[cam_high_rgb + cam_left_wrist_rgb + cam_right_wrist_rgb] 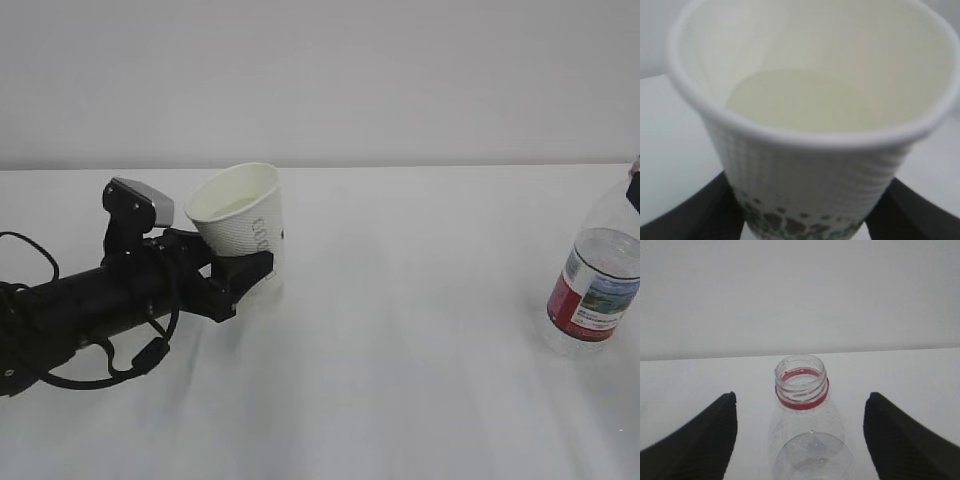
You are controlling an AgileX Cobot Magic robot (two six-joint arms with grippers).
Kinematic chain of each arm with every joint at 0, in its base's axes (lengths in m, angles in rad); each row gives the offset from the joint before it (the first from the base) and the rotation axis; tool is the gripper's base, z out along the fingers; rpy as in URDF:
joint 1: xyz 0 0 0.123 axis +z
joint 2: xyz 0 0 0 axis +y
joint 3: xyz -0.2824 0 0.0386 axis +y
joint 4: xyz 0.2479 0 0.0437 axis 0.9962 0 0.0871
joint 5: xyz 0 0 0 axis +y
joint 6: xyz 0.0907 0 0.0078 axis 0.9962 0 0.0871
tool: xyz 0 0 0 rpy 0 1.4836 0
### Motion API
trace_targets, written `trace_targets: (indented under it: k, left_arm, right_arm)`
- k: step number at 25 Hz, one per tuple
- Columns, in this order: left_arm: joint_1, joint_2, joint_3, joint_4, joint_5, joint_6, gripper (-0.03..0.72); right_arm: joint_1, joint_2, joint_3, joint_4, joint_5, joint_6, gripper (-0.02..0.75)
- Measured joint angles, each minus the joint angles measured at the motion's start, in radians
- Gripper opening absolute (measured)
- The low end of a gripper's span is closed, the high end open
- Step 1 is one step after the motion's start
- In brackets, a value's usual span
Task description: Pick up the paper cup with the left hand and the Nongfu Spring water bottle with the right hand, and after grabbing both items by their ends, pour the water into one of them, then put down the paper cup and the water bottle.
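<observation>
Exterior view: left gripper pinches the paper cup low, tilted, pale water pooled inside. Bottle stands on the bench far right of the cup; right gripper spread around its neck, apart. Judging put-down phase: level the cup, set down, release.

Paper cup left, water bottle far right
</observation>
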Motion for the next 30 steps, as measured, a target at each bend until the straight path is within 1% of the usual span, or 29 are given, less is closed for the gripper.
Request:
trace_targets:
  k: [6, 11, 18, 23, 30]
  left_arm:
    - [0.000, 0.000, 0.023, -0.109, 0.000, 0.063, 0.492]
    - [0.000, 0.000, 0.033, -0.173, -0.002, 0.083, 0.492]
    - [0.000, 0.000, 0.073, -0.311, -0.002, 0.100, 0.492]
    - [0.000, 0.000, 0.085, -0.343, -0.002, 0.120, 0.492]
    - [0.000, 0.000, 0.104, -0.358, -0.002, 0.122, 0.492]
  right_arm:
    - [0.000, 0.000, 0.000, 0.000, 0.000, 0.000, 0.594]
    - [0.000, 0.000, 0.000, 0.000, 0.000, 0.000, 0.594]
    - [0.000, 0.000, 0.000, 0.000, 0.000, 0.000, 0.594]
    - [0.000, 0.000, 0.000, 0.000, 0.000, 0.000, 0.594]
    - [0.000, 0.000, 0.000, 0.000, 0.000, 0.000, 0.594]
